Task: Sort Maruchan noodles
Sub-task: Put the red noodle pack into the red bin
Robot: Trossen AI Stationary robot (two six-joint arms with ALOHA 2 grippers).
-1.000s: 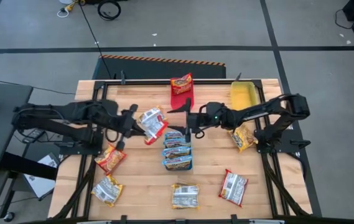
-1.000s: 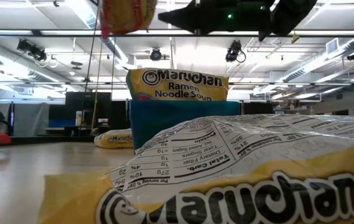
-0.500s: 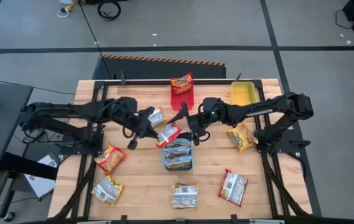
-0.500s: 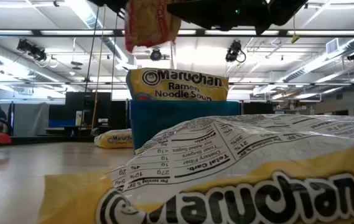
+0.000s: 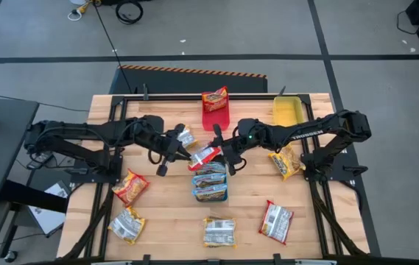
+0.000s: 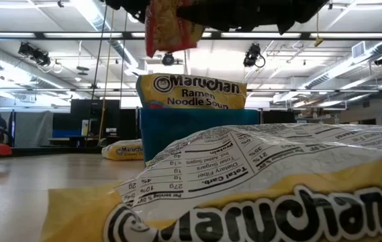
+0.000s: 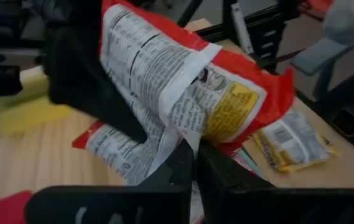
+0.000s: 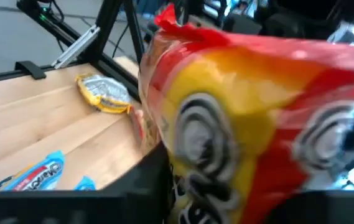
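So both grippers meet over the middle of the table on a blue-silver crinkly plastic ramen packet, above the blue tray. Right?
Not quite: the packet is red-orange, not blue-silver. In the high view the left gripper and the right gripper do meet on the red-orange crinkly plastic ramen packet, above the blue plastic tray. The left wrist view shows that arm's fingers pinching its edge.
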